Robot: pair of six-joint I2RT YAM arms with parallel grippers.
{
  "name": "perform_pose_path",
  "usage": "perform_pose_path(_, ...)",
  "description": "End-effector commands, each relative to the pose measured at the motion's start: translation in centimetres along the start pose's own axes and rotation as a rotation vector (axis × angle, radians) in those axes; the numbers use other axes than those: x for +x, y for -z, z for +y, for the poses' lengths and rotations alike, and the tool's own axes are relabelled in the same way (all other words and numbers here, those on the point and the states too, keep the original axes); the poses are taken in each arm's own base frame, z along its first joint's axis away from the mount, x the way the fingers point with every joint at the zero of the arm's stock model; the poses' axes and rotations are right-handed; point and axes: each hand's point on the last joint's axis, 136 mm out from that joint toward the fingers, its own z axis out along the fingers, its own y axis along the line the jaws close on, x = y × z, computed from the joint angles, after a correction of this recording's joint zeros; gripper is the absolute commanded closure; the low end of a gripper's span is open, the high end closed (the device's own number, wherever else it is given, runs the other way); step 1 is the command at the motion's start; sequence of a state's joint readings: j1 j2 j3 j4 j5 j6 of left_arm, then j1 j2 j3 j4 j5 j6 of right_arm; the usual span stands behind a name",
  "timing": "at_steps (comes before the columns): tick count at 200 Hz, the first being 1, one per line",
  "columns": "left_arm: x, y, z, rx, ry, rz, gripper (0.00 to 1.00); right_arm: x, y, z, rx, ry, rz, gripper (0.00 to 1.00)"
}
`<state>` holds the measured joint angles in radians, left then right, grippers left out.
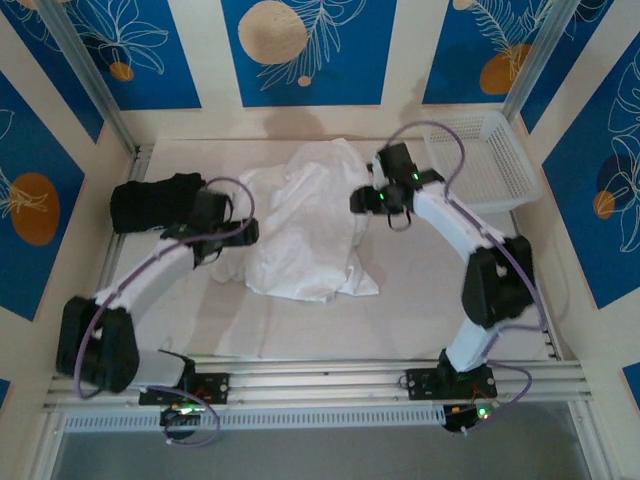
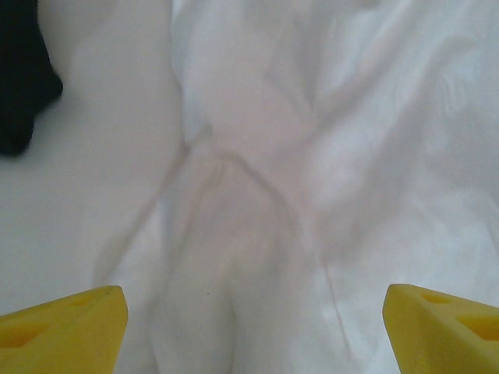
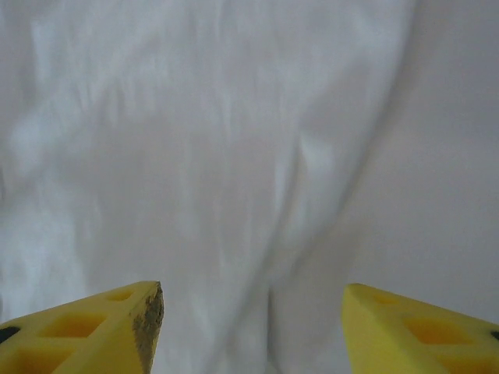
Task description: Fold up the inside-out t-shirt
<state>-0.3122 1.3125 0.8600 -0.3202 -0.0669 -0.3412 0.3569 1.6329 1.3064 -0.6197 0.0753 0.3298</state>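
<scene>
The inside-out t-shirt (image 1: pixel 305 225) lies rumpled and roughly bunched lengthwise in the middle of the white table, running from the back down toward the front. My left gripper (image 1: pixel 232 240) hovers at the shirt's left edge. In the left wrist view its yellow fingers (image 2: pixel 66 327) stand wide apart over creased white cloth (image 2: pixel 296 179), nothing between them. My right gripper (image 1: pixel 366 196) sits at the shirt's upper right edge. In the right wrist view its yellow fingertips (image 3: pixel 117 327) are parted above the cloth (image 3: pixel 195 156), holding nothing.
A black folded garment (image 1: pixel 150 200) lies at the left, just behind the left arm, and shows as a dark shape (image 2: pixel 23 78) in the left wrist view. A white basket (image 1: pixel 485 160) stands at the back right. Bare table (image 1: pixel 420 300) lies in front of the shirt.
</scene>
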Motion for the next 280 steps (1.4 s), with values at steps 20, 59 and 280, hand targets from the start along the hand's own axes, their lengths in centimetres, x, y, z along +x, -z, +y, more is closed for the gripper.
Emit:
perform_pose_path(20, 3.9, 0.1, 5.0, -0.198, 0.021, 0.001, 0.16, 10.7, -0.9, -0.2, 0.004, -0.098, 0.164, 0.36)
perform_pose_path(59, 5.7, -2.2, 5.3, -0.171, 0.095, 0.079, 0.18, 15.1, -3.1, -1.8, 0.064, -0.142, 0.264, 0.36)
perform_pose_path(280, -12.5, 15.0, 0.0, 0.161, 0.222, -0.411, 1.00, -3.5, 26.8, 2.6, -0.227, -0.053, -0.653, 1.00)
